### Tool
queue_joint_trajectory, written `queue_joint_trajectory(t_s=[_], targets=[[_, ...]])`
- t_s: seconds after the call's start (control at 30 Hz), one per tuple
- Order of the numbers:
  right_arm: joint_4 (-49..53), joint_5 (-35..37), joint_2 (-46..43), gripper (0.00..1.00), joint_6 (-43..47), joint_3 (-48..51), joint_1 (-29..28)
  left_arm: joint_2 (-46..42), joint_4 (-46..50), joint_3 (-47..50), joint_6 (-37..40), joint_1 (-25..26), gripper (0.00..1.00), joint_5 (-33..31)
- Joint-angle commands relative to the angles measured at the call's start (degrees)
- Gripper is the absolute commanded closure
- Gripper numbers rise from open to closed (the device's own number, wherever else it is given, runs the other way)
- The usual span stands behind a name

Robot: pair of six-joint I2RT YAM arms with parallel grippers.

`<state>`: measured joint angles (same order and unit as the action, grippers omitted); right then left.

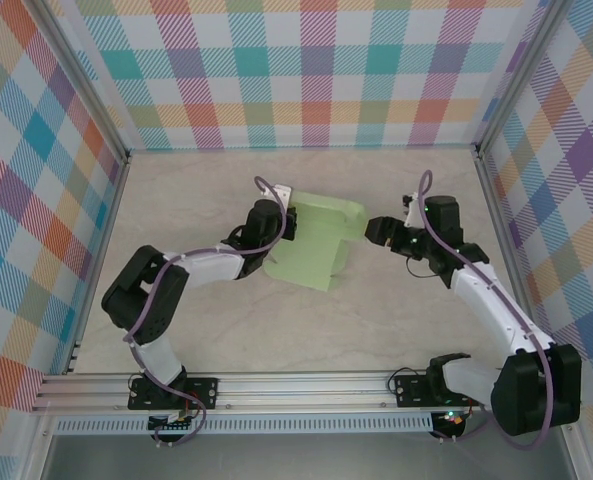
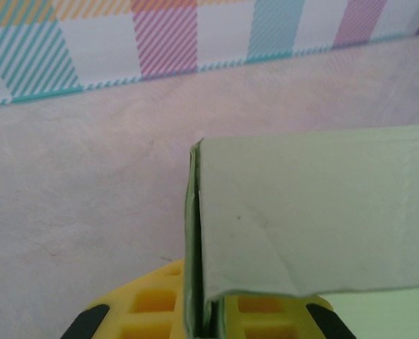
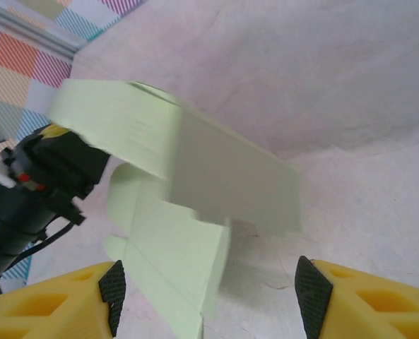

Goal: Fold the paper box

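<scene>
The paper box (image 1: pixel 316 245) sat half-formed on the table, one panel raised and its flaps loose. My left gripper (image 1: pixel 288 228) was clenched on its left edge, the card running up and away from the fingertips. My right gripper (image 1: pixel 371 230) stood released just off the box's right edge, a flap ahead between its wide jaws. I judged the folding midway; the next move called for catching and creasing that flap.

The right hand (image 3: pixel 211 295) gapes (fingers wide apart) before the blurred paper box (image 3: pixel 223 176)
</scene>
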<state>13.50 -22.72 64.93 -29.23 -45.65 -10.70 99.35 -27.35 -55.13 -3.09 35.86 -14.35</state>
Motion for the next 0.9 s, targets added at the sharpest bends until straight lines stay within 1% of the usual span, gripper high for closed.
queue_joint_trajectory(t_s=[0.0,0.07,0.13,0.23,0.27,0.3,0.4,0.43,0.47,0.53,0.63,0.87], targets=[[-6.5,-5.4,-1.6,0.33,-1.9,3.6,0.9,-4.3,7.7,-3.1,-11.9,-0.4,1.00,-3.5],[-7.3,-5.2,-2.4,0.33,0.6,3.9,0.8,-5.1,14.0,-5.8,-16.8,-0.6,1.00,-3.1],[-7.3,-5.3,-2.5,0.33,2.9,3.2,0.8,-5.2,18.5,-7.9,-20.7,-0.5,1.00,-0.9],[-7.9,-7.1,-1.4,0.34,5.0,0.9,0.8,-5.7,20.3,-8.2,-25.0,-0.5,1.00,1.9],[-8.7,-8.1,-0.6,0.36,4.7,0.4,0.8,-6.1,19.9,-7.7,-25.9,-0.4,1.00,2.4],[-10.7,-9.2,0.1,0.41,4.1,0.5,0.8,-6.5,19.6,-7.1,-26.8,-0.5,1.00,2.4],[-21.1,-11.8,1.5,0.56,-0.2,2.4,0.8,-7.5,21.1,-7.1,-27.8,-0.5,1.00,2.0],[-24.9,-12.5,2.1,0.58,-1.5,2.9,0.6,-7.8,21.4,-7.2,-27.9,-0.5,1.00,2.2],[-26.9,-12.4,2.7,0.59,-1.9,3.0,0.3,-8.1,21.6,-7.0,-28.3,-0.4,1.00,2.3],[-30.1,-12.7,4.2,0.57,-2.1,2.1,-0.8,-8.5,21.9,-7.1,-29.1,-0.5,1.00,3.1],[-30.6,-11.9,6.2,0.50,-1.5,0.4,-2.0,-8.7,23.0,-7.5,-29.8,-0.5,1.00,3.8],[-29.8,-10.9,8.1,0.49,0.0,-2.1,-3.0,-8.5,23.8,-7.0,-30.5,-0.4,1.00,4.1]])
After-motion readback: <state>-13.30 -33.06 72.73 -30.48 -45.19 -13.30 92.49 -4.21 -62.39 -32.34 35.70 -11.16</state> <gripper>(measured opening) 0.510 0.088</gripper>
